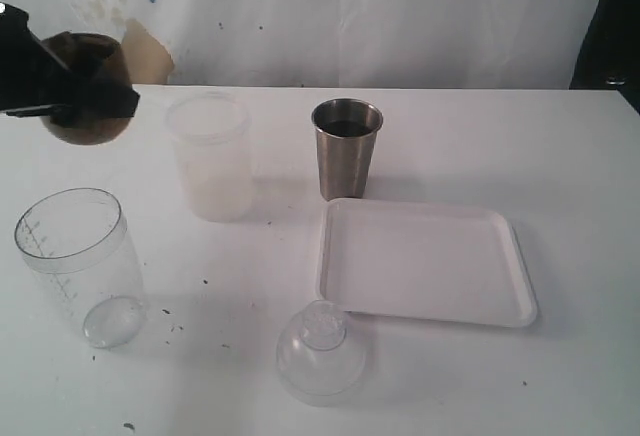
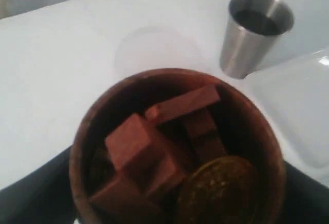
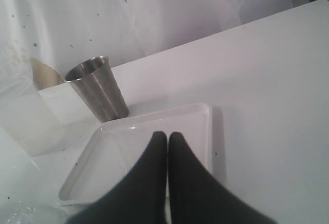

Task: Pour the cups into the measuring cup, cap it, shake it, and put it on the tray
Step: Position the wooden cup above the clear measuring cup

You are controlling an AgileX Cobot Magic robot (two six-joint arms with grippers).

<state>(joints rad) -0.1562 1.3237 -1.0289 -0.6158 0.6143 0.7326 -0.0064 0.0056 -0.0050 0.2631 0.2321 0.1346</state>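
- Left fingers stood wide, clamped on either side of the wooden cup. They held it in the air beyond the measuring cup, not yet over its mouth.
- Right fingers were pressed together on nothing, well apart from the measuring cup.
- Judged step: the first pour. The next move calls for carrying the wooden cup over the measuring cup's open mouth and tipping it slowly, since the load is loose solid pieces.
- Squat, round and brown, the wooden cup carried reddish-brown blocks and a gold-coloured disc.
- Clear, with printed marks, the measuring cup stood on the bench and looked empty. The domed lid lay nearer it than the steel tumbler or the tray.
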